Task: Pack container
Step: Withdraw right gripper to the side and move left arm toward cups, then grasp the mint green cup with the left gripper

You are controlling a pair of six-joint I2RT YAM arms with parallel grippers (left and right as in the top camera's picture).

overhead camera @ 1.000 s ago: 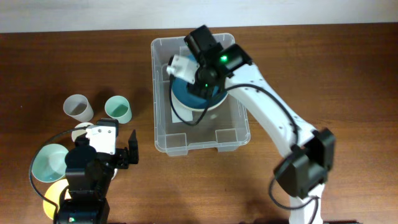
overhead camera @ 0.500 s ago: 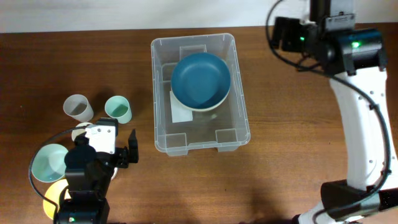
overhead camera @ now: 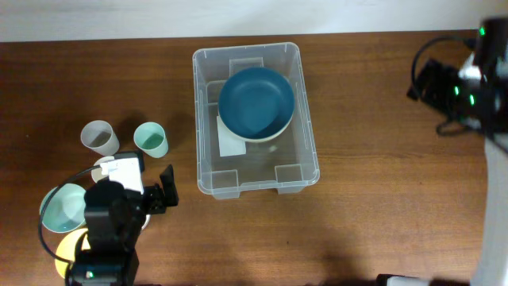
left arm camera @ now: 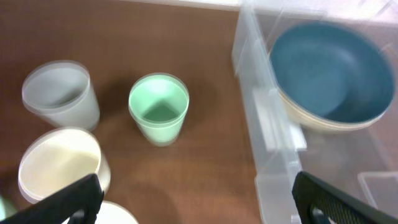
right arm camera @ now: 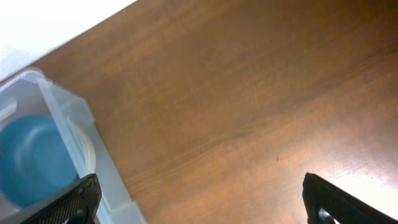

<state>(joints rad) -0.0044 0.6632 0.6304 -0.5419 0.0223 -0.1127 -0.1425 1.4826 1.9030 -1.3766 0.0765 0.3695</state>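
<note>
The left arm stands at the front left corner of the dark brown wooden table [overhead camera: 381, 199]. The left tool [left arm camera: 196, 208] is spread wide and empty, hanging above the pale green plastic cup [overhead camera: 151, 139], the grey plastic cup [overhead camera: 100, 137] and a cream round cup [left arm camera: 59, 165]. The right arm reaches in at the right edge near the far right corner. The right tool [right arm camera: 202, 202] is also wide and empty over bare wood, well apart from everything.

The large clear plastic rectangular container [overhead camera: 305, 135] sits mid-table near the far edge. A dark blue round bowl [overhead camera: 255, 102] fills its far half. Its near half is free apart from a white label [overhead camera: 230, 144]. Bare wood runs from the container to the right edge.
</note>
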